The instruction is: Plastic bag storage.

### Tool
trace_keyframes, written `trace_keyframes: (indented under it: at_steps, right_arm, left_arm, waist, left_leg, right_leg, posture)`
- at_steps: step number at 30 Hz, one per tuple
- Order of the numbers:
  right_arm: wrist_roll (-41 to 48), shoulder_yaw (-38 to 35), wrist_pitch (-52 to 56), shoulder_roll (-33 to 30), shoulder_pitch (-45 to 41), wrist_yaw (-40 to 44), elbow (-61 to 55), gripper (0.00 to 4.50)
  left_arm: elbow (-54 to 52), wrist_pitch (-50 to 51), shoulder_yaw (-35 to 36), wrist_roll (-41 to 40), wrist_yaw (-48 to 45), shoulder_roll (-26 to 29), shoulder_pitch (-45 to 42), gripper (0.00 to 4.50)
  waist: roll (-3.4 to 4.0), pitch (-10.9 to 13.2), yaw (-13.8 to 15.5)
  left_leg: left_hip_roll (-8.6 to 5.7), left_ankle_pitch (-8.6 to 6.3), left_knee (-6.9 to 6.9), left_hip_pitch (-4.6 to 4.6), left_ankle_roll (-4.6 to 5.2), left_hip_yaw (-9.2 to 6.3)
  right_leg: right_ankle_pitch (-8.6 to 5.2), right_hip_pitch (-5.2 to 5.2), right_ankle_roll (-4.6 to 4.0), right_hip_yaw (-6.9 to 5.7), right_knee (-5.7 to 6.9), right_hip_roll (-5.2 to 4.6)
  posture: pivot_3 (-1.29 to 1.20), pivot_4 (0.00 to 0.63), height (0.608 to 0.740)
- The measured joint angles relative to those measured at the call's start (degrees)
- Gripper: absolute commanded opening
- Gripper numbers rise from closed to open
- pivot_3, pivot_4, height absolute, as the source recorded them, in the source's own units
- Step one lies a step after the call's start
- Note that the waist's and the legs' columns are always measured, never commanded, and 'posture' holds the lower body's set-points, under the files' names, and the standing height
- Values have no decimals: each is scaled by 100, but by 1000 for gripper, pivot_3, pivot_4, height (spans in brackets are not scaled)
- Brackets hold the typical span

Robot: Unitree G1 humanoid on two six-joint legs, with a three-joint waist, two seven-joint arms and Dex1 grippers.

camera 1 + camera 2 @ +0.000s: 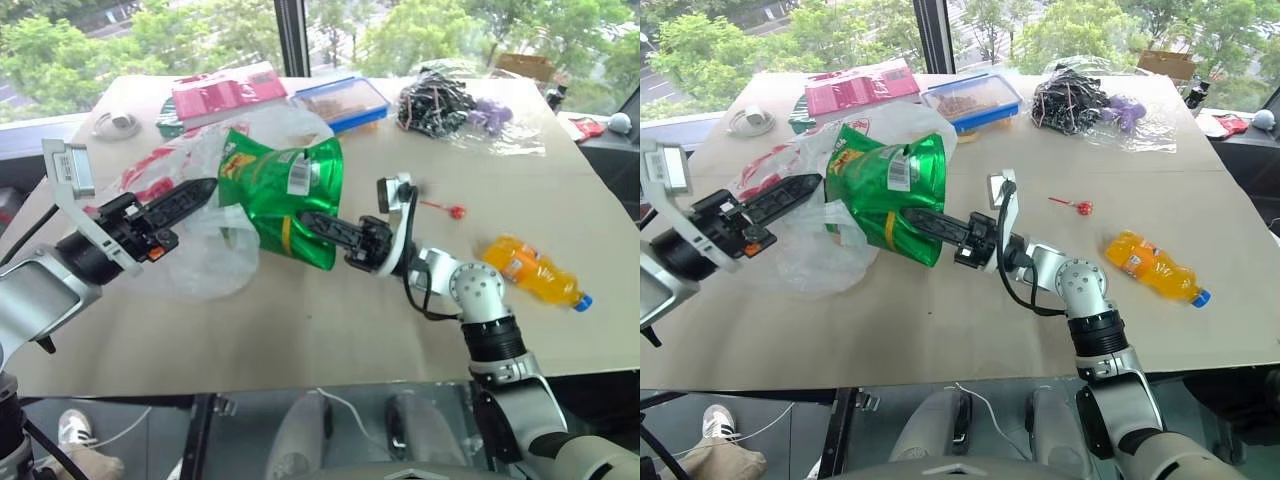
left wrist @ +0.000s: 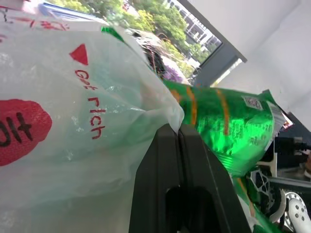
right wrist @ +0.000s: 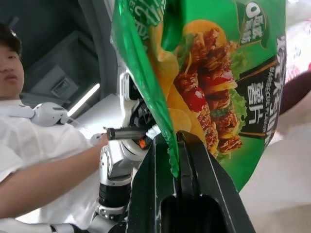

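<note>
The plastic bag [image 1: 200, 262], thin translucent white with red print, is lifted off the table's left half. My left gripper [image 1: 210, 188] is shut on its upper edge, and the film bunches between the closed fingers [image 2: 165, 145]. My right gripper [image 1: 305, 218] is shut on the lower edge of a green snack packet [image 1: 285, 185] and holds it up against the bag's opening. In the left wrist view the bag's film [image 2: 58, 136] covers one end of the packet [image 2: 218, 121]. How far the packet is inside the bag I cannot tell.
An orange drink bottle [image 1: 530, 270] lies to the right, with a red lollipop [image 1: 455, 211] near it. At the back are a pink packet [image 1: 225, 95], a blue-lidded box [image 1: 340, 100] and clear plastic with dark cords [image 1: 445, 100]. A person [image 3: 29, 145] shows in the right wrist view.
</note>
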Motion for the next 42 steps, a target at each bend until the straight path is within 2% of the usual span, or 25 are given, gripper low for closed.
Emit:
trace_keyframes:
  at_steps: [7,12,18,22,31,36,42]
  right_arm:
    - [23,-198,540,125,-33,-93,393,28]
    - [-517,-153,508,603,-544,-211,1280,28]
    - [-970,-157,564,839,-656,-271,1703,28]
    - [-945,-318,830,819,-641,-284,1576,28]
    - [-127,-1052,1678,252,5,-465,234,28]
    - [31,-1206,1655,369,-5,-669,62,28]
    - [-132,-1042,1454,859,-351,-695,477,28]
  left_arm:
    - [-433,-216,185,-170,118,-58,373,0]
    - [-759,-318,204,-319,163,-69,648,0]
    - [-834,-527,239,-359,214,-69,800,0]
    - [-987,-689,238,-366,336,-73,829,0]
    - [-567,-1036,121,53,554,-171,490,0]
    - [-455,-1062,-159,165,450,-173,165,0]
    - [-792,-850,-328,132,50,-138,167,0]
  waist:
    - [0,0,-24]
    - [0,0,-73]
    - [0,0,-27]
    - [2,1,-23]
    - [2,1,-22]
    - [2,1,-41]
    - [2,1,-46]
  left_leg:
    - [3,0,-3,5,0,4]
    - [5,0,-4,6,-1,5]
    - [1,0,-5,1,-1,6]
    - [1,0,-6,2,-1,4]
    - [1,0,-8,4,0,5]
    - [2,0,-8,4,0,11]
    - [2,0,-9,4,0,10]
  right_leg:
    - [-2,-1,-4,3,2,5]
    - [-2,-2,-3,5,1,9]
    - [-2,-2,-4,6,-5,5]
    - [-9,-2,-15,5,-4,4]
    - [-10,-1,-18,4,-3,9]
    - [-1,-2,-1,8,-4,12]
    - [-1,-2,-1,7,-5,12]
  posture:
    - [0,150,740]
    - [0,150,740]
    - [0,150,740]
    - [0,150,740]
    - [0,150,740]
    - [0,150,740]
    - [0,150,740]
